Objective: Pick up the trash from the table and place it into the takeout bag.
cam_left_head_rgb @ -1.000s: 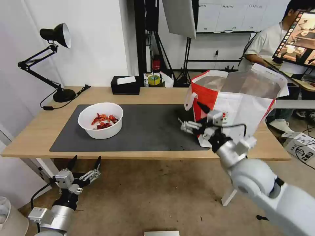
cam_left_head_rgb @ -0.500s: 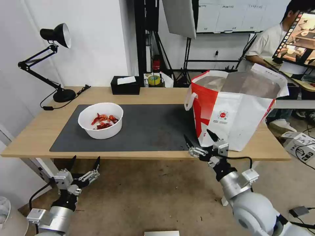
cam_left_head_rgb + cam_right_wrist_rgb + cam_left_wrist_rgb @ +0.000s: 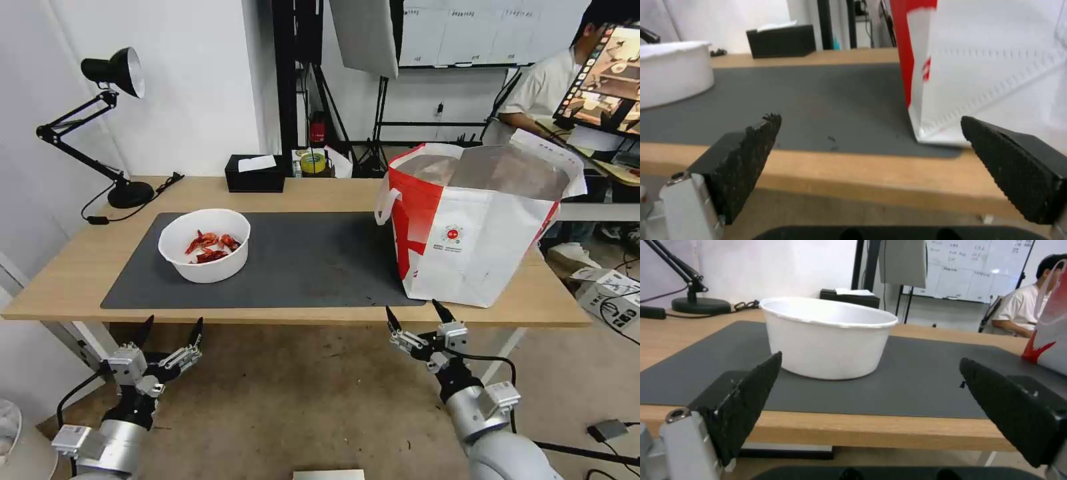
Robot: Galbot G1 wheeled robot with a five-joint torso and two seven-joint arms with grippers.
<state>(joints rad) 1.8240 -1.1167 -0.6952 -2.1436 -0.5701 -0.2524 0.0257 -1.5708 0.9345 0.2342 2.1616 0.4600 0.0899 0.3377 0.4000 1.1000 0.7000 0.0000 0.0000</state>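
A white round bowl (image 3: 204,255) holding red crayfish shells (image 3: 212,246) sits on the left part of the dark grey mat (image 3: 307,263) on the light-wood table (image 3: 80,267). The bowl (image 3: 826,338) stands straight ahead in the left wrist view. The white-and-red takeout bag (image 3: 477,223) stands open on the table's right end, foil lining showing. My left gripper (image 3: 170,330) hangs open in front of the table's front edge, before the bowl. My right gripper (image 3: 415,314) is open and empty just in front of the front edge, before the bag (image 3: 991,70).
A black tissue box (image 3: 255,173) and a tape roll (image 3: 311,162) stand at the table's back edge. A black desk lamp (image 3: 107,120) occupies the back left corner. A person sits at a desk behind the bag. Bare floor lies in front of the table.
My right arm has drawn back and down from beside the bag to in front of the table's front edge, staying open. The left arm has barely moved.
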